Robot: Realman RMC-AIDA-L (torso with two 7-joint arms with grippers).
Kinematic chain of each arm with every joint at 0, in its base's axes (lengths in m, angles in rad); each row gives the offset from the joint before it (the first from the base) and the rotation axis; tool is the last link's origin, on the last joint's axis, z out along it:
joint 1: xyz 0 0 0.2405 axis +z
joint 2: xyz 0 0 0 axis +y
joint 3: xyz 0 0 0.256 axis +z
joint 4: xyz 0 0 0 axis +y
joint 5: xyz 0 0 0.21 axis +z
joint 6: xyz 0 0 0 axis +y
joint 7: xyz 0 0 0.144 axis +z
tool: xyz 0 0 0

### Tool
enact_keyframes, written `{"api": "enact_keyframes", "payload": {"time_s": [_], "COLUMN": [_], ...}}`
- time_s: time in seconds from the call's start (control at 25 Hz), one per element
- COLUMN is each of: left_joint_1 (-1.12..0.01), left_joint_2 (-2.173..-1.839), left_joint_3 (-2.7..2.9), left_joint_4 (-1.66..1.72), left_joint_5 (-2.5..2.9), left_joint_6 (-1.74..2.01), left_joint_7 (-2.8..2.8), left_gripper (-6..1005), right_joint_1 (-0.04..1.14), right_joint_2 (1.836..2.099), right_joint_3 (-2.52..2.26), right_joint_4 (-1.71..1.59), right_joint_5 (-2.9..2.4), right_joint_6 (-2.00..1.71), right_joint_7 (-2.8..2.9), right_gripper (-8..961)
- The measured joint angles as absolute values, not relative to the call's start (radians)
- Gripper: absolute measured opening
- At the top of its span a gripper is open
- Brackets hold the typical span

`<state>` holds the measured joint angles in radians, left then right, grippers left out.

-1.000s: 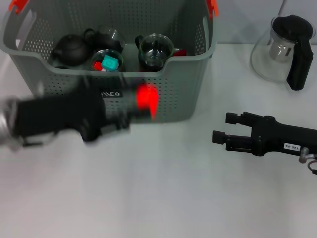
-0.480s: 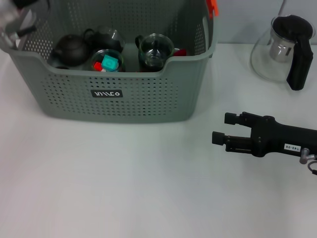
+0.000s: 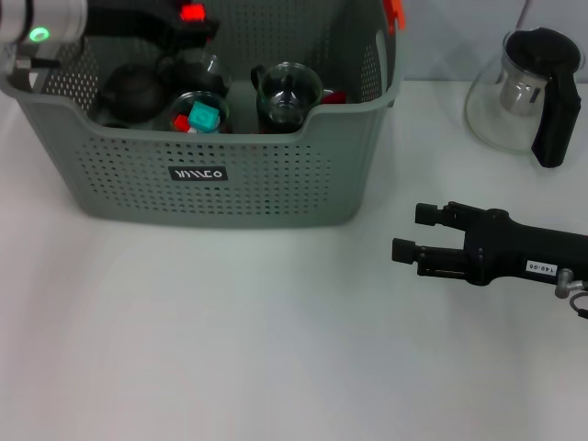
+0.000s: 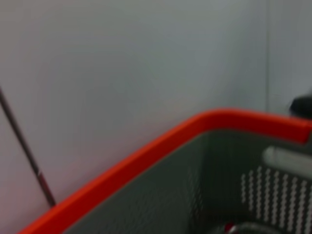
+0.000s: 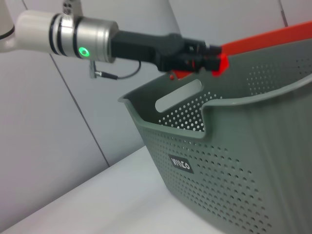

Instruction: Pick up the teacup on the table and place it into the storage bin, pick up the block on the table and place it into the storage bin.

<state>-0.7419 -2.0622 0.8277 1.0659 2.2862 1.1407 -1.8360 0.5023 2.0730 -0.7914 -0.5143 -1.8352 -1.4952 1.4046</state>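
The grey perforated storage bin [image 3: 276,188] stands at the back left of the table. My left gripper [image 3: 197,18] reaches in from the left above the bin's back part, shut on a small red block [image 3: 191,12]. The right wrist view shows it [image 5: 204,54] over the bin [image 5: 234,161]. The left wrist view shows the bin's inner wall [image 4: 234,185] and orange-red clip [image 4: 146,156]. A glass teacup [image 3: 288,92] stands inside the bin. My right gripper [image 3: 409,232] rests open and empty over the table, right of the bin.
The bin also holds a black teapot [image 3: 129,92], a dark glass pot [image 3: 197,69] and a glass cup with teal and red blocks [image 3: 200,115]. A glass teapot with a black handle [image 3: 528,87] stands at the back right.
The left gripper moved with the red block from in front of the bin, swung out to the far left, and now reaches over the bin's back. The right arm has barely moved.
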Motion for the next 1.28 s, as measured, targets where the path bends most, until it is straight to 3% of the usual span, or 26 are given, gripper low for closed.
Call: {"api": "enact_keyframes", "payload": {"time_s": [0.24, 0.6, 0.84, 1.04, 1.16, 1.28], "left_joint_1": [-0.746, -0.704, -0.594, -0.592, -0.578, -0.520], "left_joint_2": [-2.094, -2.112, -2.105, -2.054, -2.034, -2.059], "left_joint_3": [0.871, 0.858, 0.708, 0.519, 0.485, 0.500], "left_joint_4": [1.052, 1.118, 1.086, 0.742, 0.560, 0.521], "left_joint_5": [2.365, 2.288, 1.743, 1.496, 1.525, 1.619], "left_joint_6": [1.045, 1.044, 1.254, 1.584, 1.735, 1.816], "left_joint_7": [-1.883, -1.899, -1.721, -1.505, -1.331, -1.173], "left_gripper": [468, 473, 741, 864, 861, 859], "right_joint_1": [0.503, 0.503, 0.500, 0.499, 0.501, 0.503], "right_joint_2": [2.072, 2.072, 2.073, 2.076, 2.078, 2.082], "right_joint_3": [-0.788, -0.776, -0.775, -0.767, -0.764, -0.765], "right_joint_4": [-0.514, -0.514, -0.514, -0.514, -0.513, -0.512], "right_joint_5": [-1.835, -1.835, -1.835, -1.835, -1.835, -1.837], "right_joint_6": [-1.489, -1.488, -1.490, -1.494, -1.495, -1.495], "right_joint_7": [1.406, 1.406, 1.403, 1.400, 1.391, 1.386], "right_gripper": [927, 927, 927, 927, 927, 927]}}
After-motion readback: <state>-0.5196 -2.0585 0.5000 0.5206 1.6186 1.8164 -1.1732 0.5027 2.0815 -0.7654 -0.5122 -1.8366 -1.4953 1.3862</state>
